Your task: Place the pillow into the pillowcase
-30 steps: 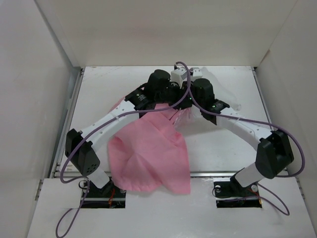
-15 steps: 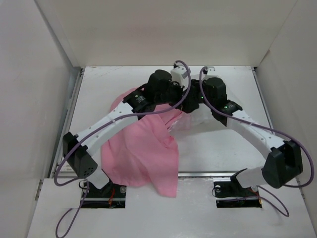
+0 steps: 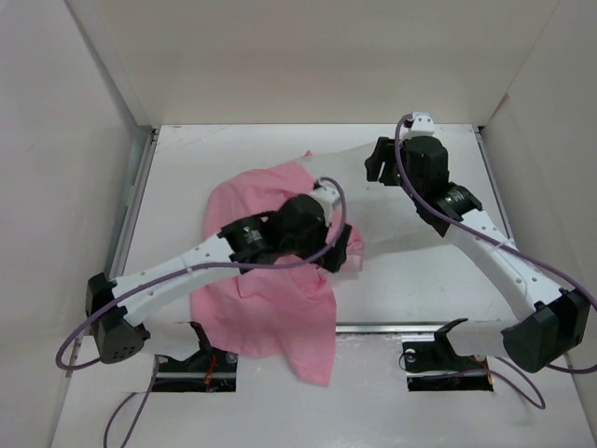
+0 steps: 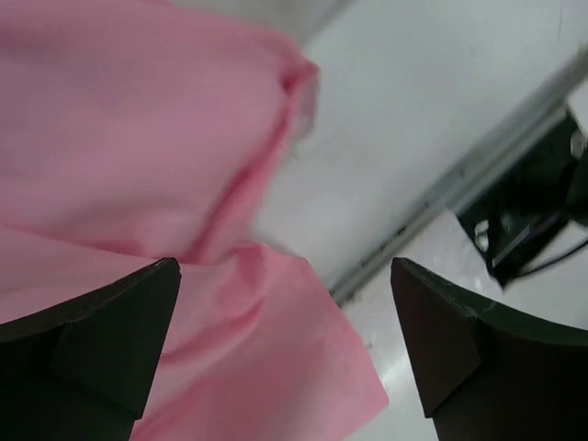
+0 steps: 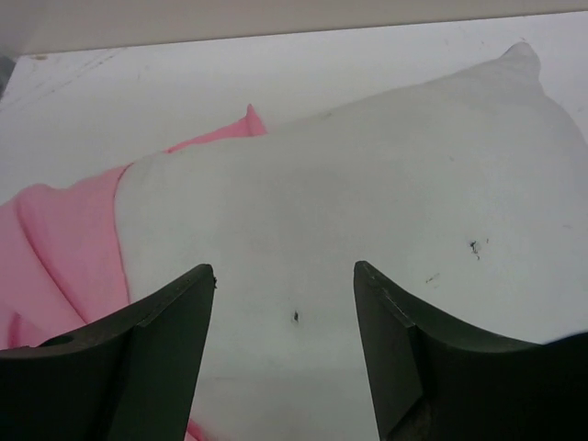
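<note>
**Change of state.** One second ago both grippers are close together at the upper centre of the top view, with the pillowcase (image 3: 270, 299) hanging from that point. Now the arms are separated. The left gripper (image 3: 334, 250) sits lower, at frame centre, above the cloth. The right gripper (image 3: 376, 168) is at the upper right, above the pillow (image 3: 387, 215).

**End effectors.**
- The left wrist view shows the left gripper (image 4: 285, 276) spread wide with nothing between its fingers. The pink pillowcase (image 4: 138, 138) fills the left of that frame.
- The right wrist view shows the right gripper (image 5: 285, 271) also spread and empty, with the white pillow (image 5: 386, 165) directly beyond it.

**Position of task items.**
- The pillowcase is no longer lifted. It lies crumpled across the table (image 3: 215, 149) from the centre left, and its lower corner hangs over the near edge at lower centre.
- The pillow lies at centre right.
- In the right wrist view, pink cloth (image 5: 64, 239) wraps behind and beside the pillow's left end. The frames do not show whether that end is inside the opening.

**Meaning for the task.** Judged from this layout, the cloth is released and most of the pillow remains uncovered. The sleeve probably needs to be re-gripped at its opening before insertion proceeds.
</note>
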Controlling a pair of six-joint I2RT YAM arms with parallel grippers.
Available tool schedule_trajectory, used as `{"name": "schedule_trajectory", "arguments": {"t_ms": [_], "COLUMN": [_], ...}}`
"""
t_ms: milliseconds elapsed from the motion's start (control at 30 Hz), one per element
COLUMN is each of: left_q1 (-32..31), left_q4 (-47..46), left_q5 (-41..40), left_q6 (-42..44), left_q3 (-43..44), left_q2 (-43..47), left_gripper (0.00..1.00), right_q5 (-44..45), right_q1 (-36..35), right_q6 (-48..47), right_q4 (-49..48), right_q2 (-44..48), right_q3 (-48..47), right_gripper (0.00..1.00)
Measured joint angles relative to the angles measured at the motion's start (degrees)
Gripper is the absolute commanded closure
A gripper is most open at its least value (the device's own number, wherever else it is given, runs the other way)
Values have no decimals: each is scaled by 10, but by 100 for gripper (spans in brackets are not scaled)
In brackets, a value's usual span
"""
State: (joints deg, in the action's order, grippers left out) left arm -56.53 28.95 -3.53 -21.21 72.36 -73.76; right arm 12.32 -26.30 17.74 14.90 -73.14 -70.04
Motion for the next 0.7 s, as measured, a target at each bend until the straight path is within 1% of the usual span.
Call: {"name": "schedule_trajectory", "arguments": {"t_ms": [133,233,333,467,533,600,633,667,700], "left_q1": [-104,-152,-173,-175,-172,-171,-171,-171,-171], "left_q4": [19,26,31,48,50,49,47,47,47], "left_q5": [26,35,29,-19,-41,-57,-63,-64,-68], "left_q6": [-15,-28,-57,-130,-168,-203,-220,-229,-237], "left_q3": [-14,-17,-37,-71,-85,-99,-110,-115,-122], "left_q2": [-68,-140,-185,-191,-191,-197,-206,-212,-222], "left_gripper": [0,0,0,0,3,15,42,42,70], "right_q5": [3,-3,-7,-13,-19,-25,-29,-31,-34], "right_q1": [0,0,0,0,0,0,0,0,0], "right_q6": [-6,-9,-11,-11,-11,-11,-11,-11,-11], "right_q4": [10,12,12,9,7,5,5,4,4], "right_q2": [-10,-18,-21,-21,-21,-21,-21,-22,-23], "right_q3": [0,0,0,3,9,16,18,19,20], "right_gripper": [32,32,32,32,32,32,32,32,32]}}
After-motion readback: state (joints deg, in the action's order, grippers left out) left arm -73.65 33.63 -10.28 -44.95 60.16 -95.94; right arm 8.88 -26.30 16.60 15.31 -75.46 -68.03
